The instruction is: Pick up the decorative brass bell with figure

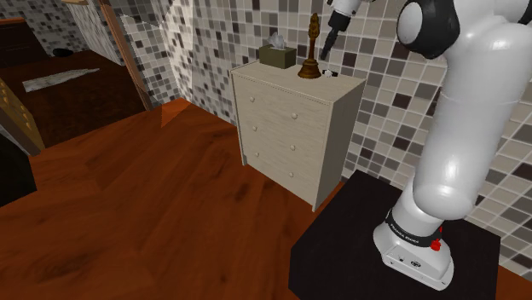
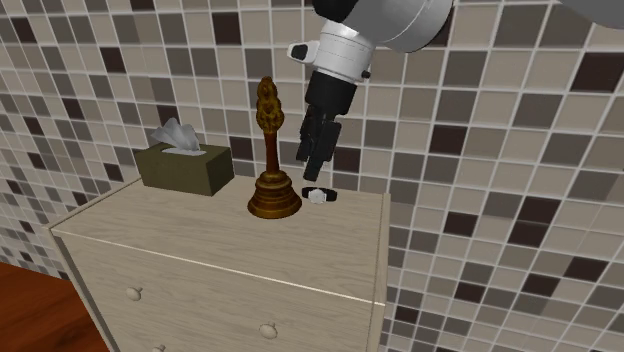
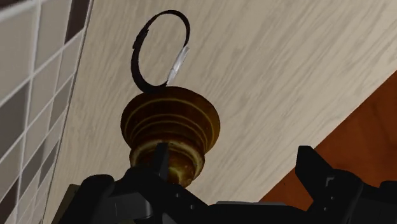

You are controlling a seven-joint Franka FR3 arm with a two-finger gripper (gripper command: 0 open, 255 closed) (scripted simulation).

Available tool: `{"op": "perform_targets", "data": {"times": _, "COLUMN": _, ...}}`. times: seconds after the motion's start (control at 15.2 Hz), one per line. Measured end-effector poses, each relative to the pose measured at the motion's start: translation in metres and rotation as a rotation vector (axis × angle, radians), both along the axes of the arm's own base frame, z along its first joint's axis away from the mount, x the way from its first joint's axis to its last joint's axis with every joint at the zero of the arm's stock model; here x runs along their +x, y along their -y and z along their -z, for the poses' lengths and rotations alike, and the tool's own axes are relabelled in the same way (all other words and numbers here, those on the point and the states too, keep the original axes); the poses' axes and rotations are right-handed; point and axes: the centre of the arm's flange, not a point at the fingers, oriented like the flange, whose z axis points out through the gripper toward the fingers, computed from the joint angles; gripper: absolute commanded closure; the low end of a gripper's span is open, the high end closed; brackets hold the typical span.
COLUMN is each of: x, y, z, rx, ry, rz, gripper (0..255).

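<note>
A brass bell with a tall figure handle stands upright on the top of a pale wooden dresser, near the tiled wall. My black gripper hangs beside the handle, on the second exterior view's right, tips a little above the dresser top. In the shoulder view the gripper sits just right of the bell. Seen from the wrist, the bell lies by one finger, not between the two. The gripper is open and holds nothing.
An olive tissue box stands on the dresser to the second exterior view's left of the bell. A small black-strapped watch lies on the top just beyond the bell, under the gripper. Tiled wall runs close behind. The dresser's front edge drops to a wooden floor.
</note>
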Motion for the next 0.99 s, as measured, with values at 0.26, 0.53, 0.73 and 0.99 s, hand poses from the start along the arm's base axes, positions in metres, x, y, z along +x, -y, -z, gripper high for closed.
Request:
{"op": "perform_targets", "data": {"times": 0.26, "x": 0.042, "y": 0.033, "z": -0.009, "rx": 0.001, "ry": 0.046, "rz": -0.087, "gripper": 0}}
{"op": "perform_targets", "data": {"times": 0.53, "x": 0.051, "y": 0.037, "z": 0.007, "rx": 0.005, "ry": 0.056, "rz": -0.109, "gripper": 0}}
{"op": "perform_targets", "data": {"times": 0.73, "x": 0.052, "y": 0.038, "z": 0.022, "rx": 0.006, "ry": 0.057, "rz": -0.111, "gripper": 0}}
{"op": "perform_targets", "data": {"times": 0.99, "x": 0.051, "y": 0.038, "z": 0.03, "rx": 0.005, "ry": 0.058, "rz": -0.111, "gripper": 255}}
